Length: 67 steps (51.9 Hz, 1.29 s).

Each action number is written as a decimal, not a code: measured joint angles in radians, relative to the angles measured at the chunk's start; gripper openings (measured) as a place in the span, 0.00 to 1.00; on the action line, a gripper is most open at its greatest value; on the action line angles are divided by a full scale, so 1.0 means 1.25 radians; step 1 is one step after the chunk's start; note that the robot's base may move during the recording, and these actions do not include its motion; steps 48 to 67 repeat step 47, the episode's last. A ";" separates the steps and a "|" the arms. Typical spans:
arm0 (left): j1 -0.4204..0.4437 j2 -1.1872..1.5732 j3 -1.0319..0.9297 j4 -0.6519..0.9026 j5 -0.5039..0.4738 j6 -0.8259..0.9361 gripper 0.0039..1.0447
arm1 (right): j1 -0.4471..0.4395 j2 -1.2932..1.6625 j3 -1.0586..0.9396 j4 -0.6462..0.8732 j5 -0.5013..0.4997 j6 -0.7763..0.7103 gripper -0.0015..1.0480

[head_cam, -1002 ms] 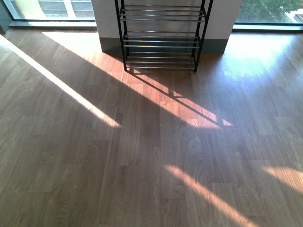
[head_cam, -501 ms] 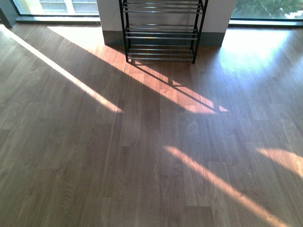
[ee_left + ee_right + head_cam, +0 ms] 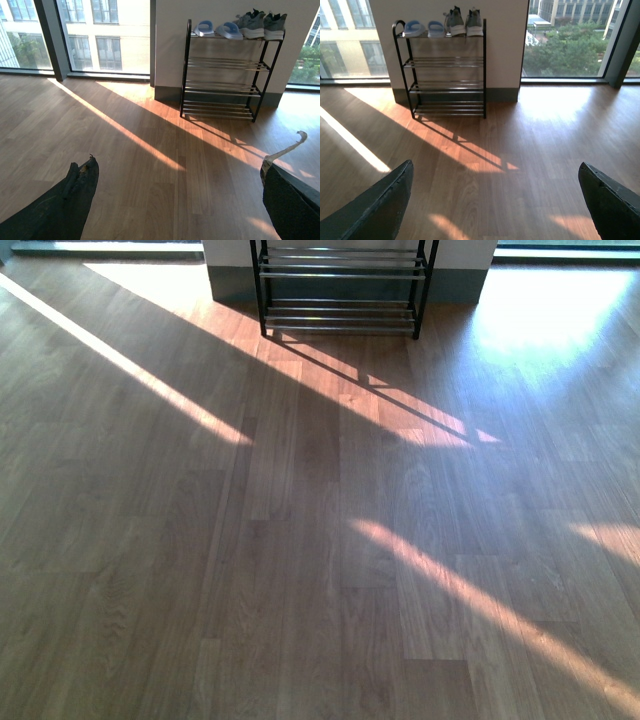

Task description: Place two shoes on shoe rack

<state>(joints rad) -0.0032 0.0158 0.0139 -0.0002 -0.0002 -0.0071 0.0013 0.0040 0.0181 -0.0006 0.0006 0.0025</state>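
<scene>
Both claws spread and empty, shoes already on the rack

The left gripper (image 3: 177, 200) and right gripper (image 3: 495, 200) are held wide apart over bare wooden floor (image 3: 300, 540). At the frame's top, the two shoes (image 3: 461, 22) are seen side by side on the shoe rack (image 3: 445, 62), beside blue slippers (image 3: 422, 27).

sharp window sunlight, long shadows

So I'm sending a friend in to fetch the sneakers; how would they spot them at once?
Find the white wall section between the big windows; the black shoe rack with chrome rods stands against it. On its top shelf sit the grey sneakers, side by side at one end. Unlike the pale blue slippers beside them, they are taller, laced, and have thick white soles.
</scene>
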 joint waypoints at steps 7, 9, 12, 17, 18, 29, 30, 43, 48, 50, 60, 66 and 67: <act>0.000 0.000 0.000 0.000 0.000 0.000 0.91 | 0.000 0.000 0.000 0.000 0.000 0.000 0.91; 0.000 0.000 0.000 0.000 0.000 0.000 0.91 | 0.000 0.000 0.000 0.000 0.000 0.000 0.91; 0.000 0.000 0.000 0.000 0.000 0.000 0.91 | 0.000 0.000 0.000 0.000 0.000 0.000 0.91; 0.000 0.000 0.000 0.000 0.000 0.000 0.91 | 0.000 0.000 0.000 0.000 0.000 0.000 0.91; 0.000 0.000 0.000 0.000 0.000 0.000 0.91 | 0.000 0.000 0.000 0.000 0.000 0.000 0.91; 0.000 0.000 0.000 0.000 0.000 0.000 0.91 | 0.000 0.000 0.000 0.000 0.000 0.000 0.91; 0.000 0.000 0.000 0.000 0.000 0.000 0.91 | 0.000 0.000 0.000 0.000 0.000 0.000 0.91; 0.000 0.000 0.000 0.000 0.000 0.000 0.91 | 0.000 0.000 0.000 0.000 0.000 0.000 0.91; 0.000 0.000 0.000 0.000 0.000 0.000 0.91 | 0.000 0.000 0.000 0.000 0.000 0.000 0.91; 0.000 0.000 0.000 0.000 0.000 0.000 0.91 | 0.000 0.000 0.000 0.000 0.000 0.000 0.91; 0.000 0.000 0.000 0.000 0.000 0.000 0.91 | 0.000 0.000 0.000 0.000 0.000 0.000 0.91; 0.000 0.000 0.000 0.000 0.000 0.000 0.91 | 0.000 0.000 0.000 0.000 0.000 0.000 0.91; 0.000 0.000 0.000 0.000 0.000 0.000 0.91 | 0.000 0.000 0.000 0.000 0.000 0.000 0.91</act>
